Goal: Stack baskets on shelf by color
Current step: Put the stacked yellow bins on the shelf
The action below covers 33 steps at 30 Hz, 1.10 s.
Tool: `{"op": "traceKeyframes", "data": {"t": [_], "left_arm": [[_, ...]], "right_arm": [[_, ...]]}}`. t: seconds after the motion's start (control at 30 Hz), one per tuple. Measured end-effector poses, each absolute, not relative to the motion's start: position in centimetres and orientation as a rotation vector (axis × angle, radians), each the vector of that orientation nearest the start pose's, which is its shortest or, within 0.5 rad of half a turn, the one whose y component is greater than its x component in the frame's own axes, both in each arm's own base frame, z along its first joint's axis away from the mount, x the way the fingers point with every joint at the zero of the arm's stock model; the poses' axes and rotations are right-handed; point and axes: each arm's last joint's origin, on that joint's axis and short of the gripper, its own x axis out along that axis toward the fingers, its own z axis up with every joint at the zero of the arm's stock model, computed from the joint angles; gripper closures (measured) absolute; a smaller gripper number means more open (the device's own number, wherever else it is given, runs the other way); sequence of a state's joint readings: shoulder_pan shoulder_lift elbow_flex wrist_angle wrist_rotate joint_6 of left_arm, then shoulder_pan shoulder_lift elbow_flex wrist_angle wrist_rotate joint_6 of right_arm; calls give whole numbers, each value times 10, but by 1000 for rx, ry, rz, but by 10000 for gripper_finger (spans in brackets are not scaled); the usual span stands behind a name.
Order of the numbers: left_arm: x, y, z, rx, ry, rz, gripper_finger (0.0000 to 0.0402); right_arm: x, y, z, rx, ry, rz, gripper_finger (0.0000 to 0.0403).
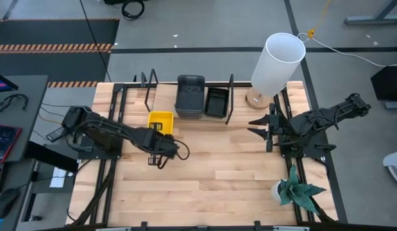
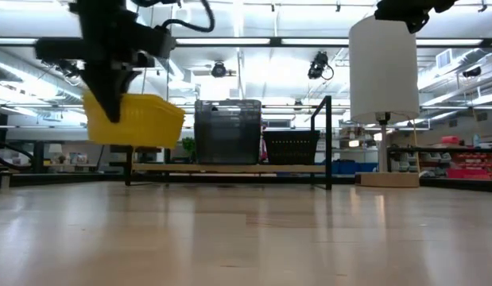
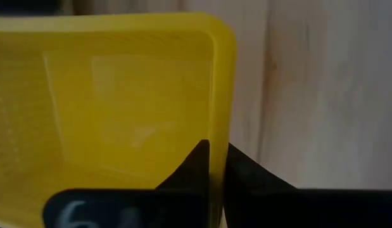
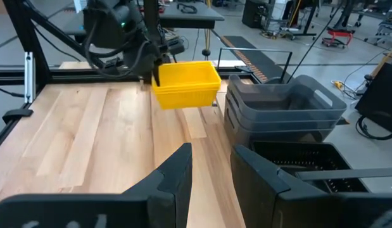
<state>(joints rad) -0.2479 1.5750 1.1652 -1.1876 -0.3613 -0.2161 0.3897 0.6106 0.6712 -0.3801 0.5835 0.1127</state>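
My left gripper is shut on a bright yellow basket, which is lifted above the table just in front of the shelf. The yellow basket shows left of the other baskets in the low view. On the shelf board stands a stack of dark grey baskets, bottoms down. A black slotted basket rests beside them on the right. My right gripper hovers open over the table's right part, pointing toward the shelf and touching nothing. My left gripper holds the yellow basket by its near-side wall, pinched with one finger inside the basket and the other outside. The fingers come from above, pointing down. The basket is lifted clear of the table and hangs slightly tilted.
A white cylindrical lamp on a wooden base stands at the shelf's right end. A small potted plant sits near the table's near right corner. Black metal uprights frame the shelf. Bare tabletop lies before the shelf.
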Motion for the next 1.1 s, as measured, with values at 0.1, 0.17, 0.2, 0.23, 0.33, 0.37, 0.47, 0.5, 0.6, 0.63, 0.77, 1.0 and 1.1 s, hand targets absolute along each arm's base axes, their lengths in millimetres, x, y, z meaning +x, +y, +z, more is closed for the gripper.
{"op": "traceKeyframes", "data": {"t": [0.1, 0.17, 0.2, 0.23, 0.33, 0.37, 0.47, 0.5, 0.6, 0.63, 0.77, 1.0, 1.1], "left_arm": [[263, -47, 230, 284, 1464, 269, 376], [262, -41, 225, 277, 1469, 278, 368], [262, -38, 222, 276, 1468, 278, 367], [262, -35, 220, 273, 1470, 283, 366], [259, -24, 212, 261, 1504, 304, 376], [259, -22, 210, 263, 1510, 300, 380], [260, -14, 205, 279, 1497, 312, 383], [260, -11, 204, 295, 1500, 315, 381], [263, -4, 204, 309, 1480, 331, 364], [263, -1, 204, 307, 1482, 335, 360], [263, 13, 204, 306, 1500, 347, 363], [267, 41, 205, 310, 1478, 351, 377], [266, 54, 205, 291, 1475, 377, 358]], "right_arm": [[128, 35, 301, -37, 270, -207, 288], [128, 35, 301, -37, 270, -208, 288], [128, 35, 301, -37, 270, -207, 288], [128, 35, 301, -37, 270, -207, 288], [128, 35, 301, -37, 270, -207, 288], [128, 35, 301, -37, 270, -207, 288], [128, 35, 301, -37, 270, -207, 288], [128, 35, 301, -37, 270, -208, 288], [128, 35, 301, -37, 270, -207, 289], [128, 35, 301, -37, 270, -207, 289], [128, 35, 301, -37, 270, -207, 289], [128, 35, 301, -37, 270, -207, 289], [128, 35, 301, -38, 271, -207, 289]]}}
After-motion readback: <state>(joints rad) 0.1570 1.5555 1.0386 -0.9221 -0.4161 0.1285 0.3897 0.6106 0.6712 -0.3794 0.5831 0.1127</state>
